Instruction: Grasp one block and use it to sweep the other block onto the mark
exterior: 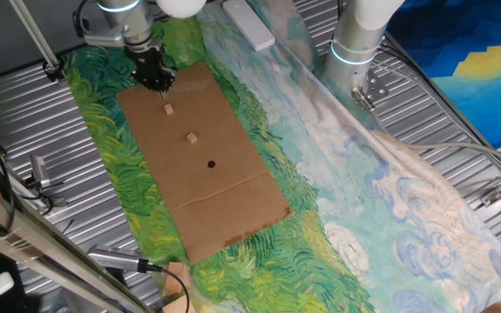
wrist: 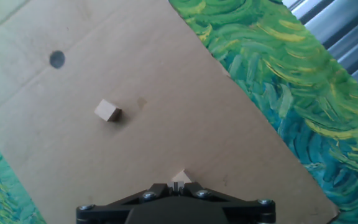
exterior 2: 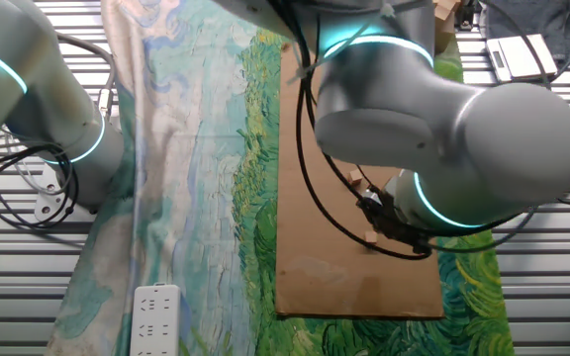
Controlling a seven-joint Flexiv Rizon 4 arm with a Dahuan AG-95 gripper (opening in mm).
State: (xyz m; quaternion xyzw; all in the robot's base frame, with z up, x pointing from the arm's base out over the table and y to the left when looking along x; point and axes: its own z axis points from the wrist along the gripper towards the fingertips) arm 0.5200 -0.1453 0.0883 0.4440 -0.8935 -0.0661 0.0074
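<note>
On the flat brown cardboard sheet, I see my black gripper above one small tan wooden cube; another tan cube and the black dot mark sit apart. Its fingers are hidden, so I cannot tell their gap.

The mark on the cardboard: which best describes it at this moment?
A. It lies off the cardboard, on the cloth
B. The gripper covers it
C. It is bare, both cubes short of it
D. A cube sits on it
C: the mark is bare on the cardboard, with one cube short of it and the other cube just below the gripper.
</note>
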